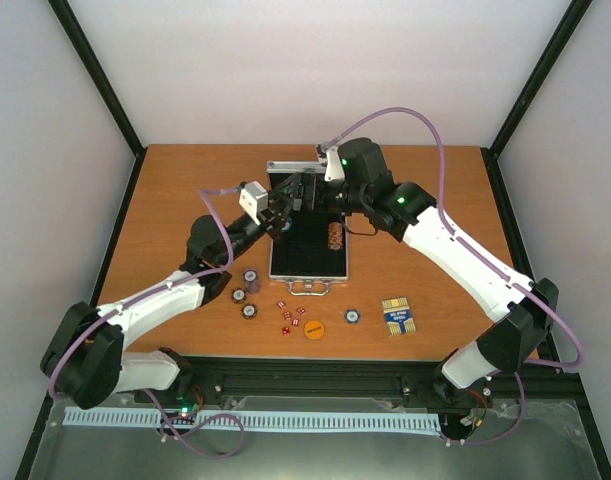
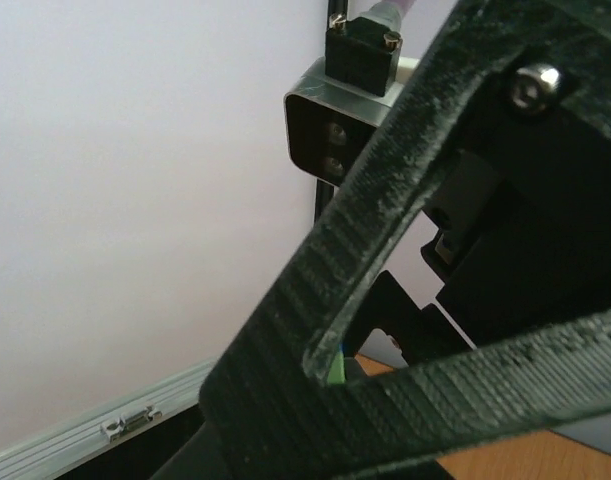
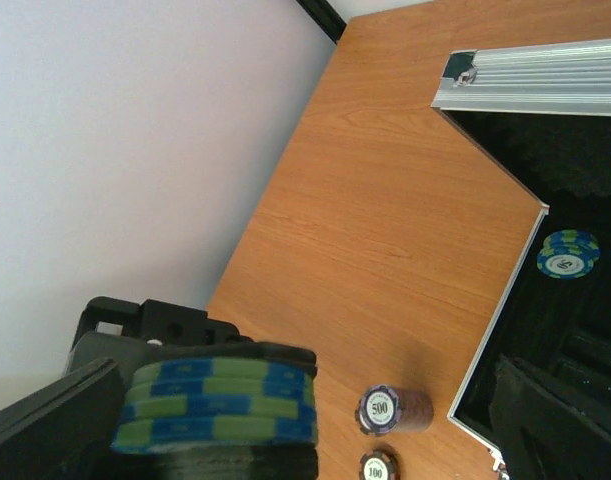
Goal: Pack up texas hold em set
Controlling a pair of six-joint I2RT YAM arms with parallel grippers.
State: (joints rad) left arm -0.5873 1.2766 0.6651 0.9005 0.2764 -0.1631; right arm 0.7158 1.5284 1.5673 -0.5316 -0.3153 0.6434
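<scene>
The silver case [image 1: 285, 272] lies open mid-table with its lid [image 1: 290, 166] standing behind. It holds a brown chip stack [image 1: 334, 236] and blue chips [image 3: 566, 254]. My left gripper [image 1: 283, 217] is over the case's left edge, shut on a blue-green chip stack [image 3: 217, 405]; a sliver of that stack shows between its fingers in the left wrist view [image 2: 337, 366]. My right gripper [image 1: 307, 195] is open beside it, one finger [image 3: 45, 425] on each side of the stack. Chip stacks [image 1: 247, 292], red dice [image 1: 289, 316], the orange disc [image 1: 314, 328], a blue chip [image 1: 354, 316] and the card deck [image 1: 398, 316] lie on the table.
The case's metal handle [image 1: 307, 288] faces the near edge. A purple 500 stack [image 3: 393, 410] and a 100 chip [image 3: 377, 467] lie just left of the case rim [image 3: 500, 310]. White walls and black frame posts [image 1: 105, 90] bound the wooden table [image 1: 185, 190].
</scene>
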